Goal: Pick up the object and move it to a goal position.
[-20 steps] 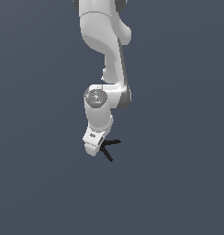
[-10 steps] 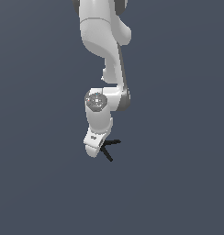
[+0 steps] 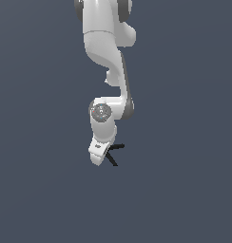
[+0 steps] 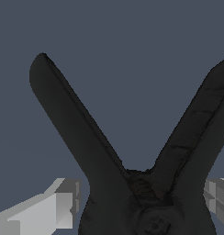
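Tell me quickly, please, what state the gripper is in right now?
Gripper: open, with one finger on each side of the black spring clamp at its pivot; neither finger visibly presses it, so nothing is held yet.

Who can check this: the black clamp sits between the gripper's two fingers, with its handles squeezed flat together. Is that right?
One thing is wrong. The black clamp does sit between the fingers of the gripper, but its handles are not squeezed together: they splay apart in a wide V. The wrist view shows this plainly, and the exterior view also shows them spread.
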